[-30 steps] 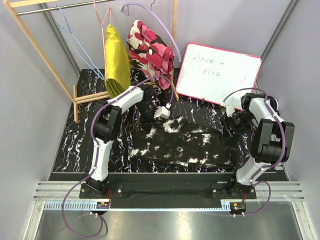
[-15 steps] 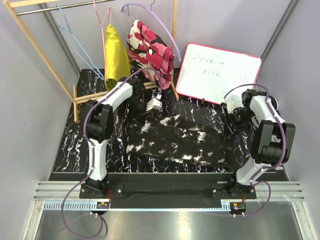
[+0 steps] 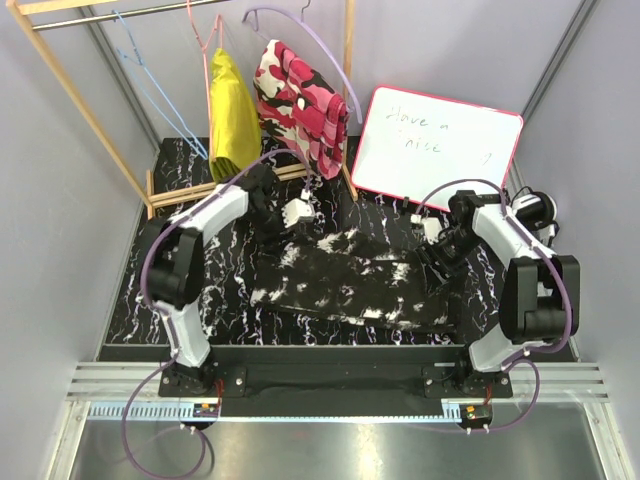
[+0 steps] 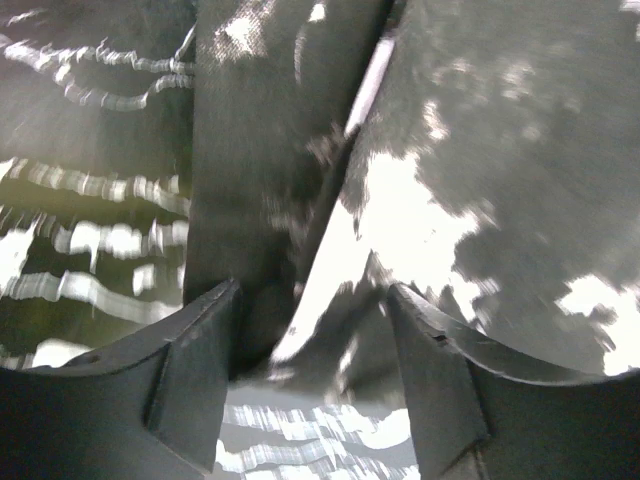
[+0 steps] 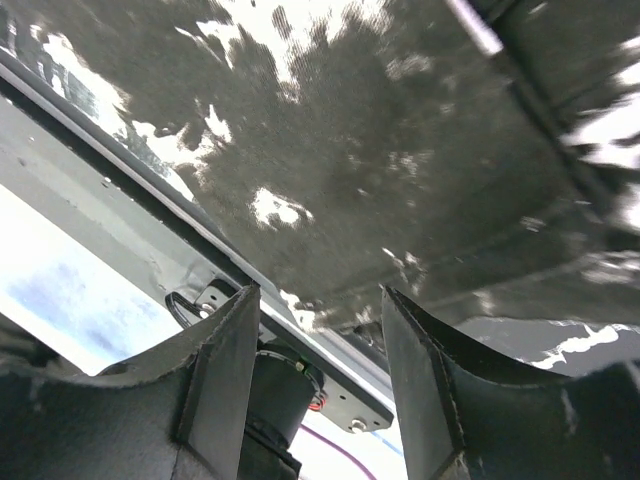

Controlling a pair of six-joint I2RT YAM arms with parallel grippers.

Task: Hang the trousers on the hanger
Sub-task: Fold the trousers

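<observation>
The black trousers [image 3: 350, 285] with white blotches lie spread flat across the middle of the table. The light-blue wire hanger [image 3: 165, 100] hangs on the wooden rack at the back left, far from both grippers. My left gripper [image 3: 272, 236] is at the trousers' back left corner. In the left wrist view [image 4: 315, 290] its jaws stand apart with a raised fold of the trousers [image 4: 450, 200] between them. My right gripper [image 3: 437, 256] is at the trousers' right end. In the right wrist view [image 5: 320, 290] it is open and empty, with the trousers' edge [image 5: 380, 150] just past the fingertips.
The wooden rack [image 3: 80, 90] also holds a pink wire hanger [image 3: 205, 40] with a yellow garment [image 3: 232, 115]. A pink camouflage garment [image 3: 300, 100] hangs on a lilac hanger [image 3: 310, 30]. A whiteboard [image 3: 435, 145] leans at the back right. The table [image 3: 130, 280] is black with white veins.
The left gripper has moved back and to the left, and the trousers' left end shifted left with it at first. The right gripper has moved left, in over the trousers' right end.
</observation>
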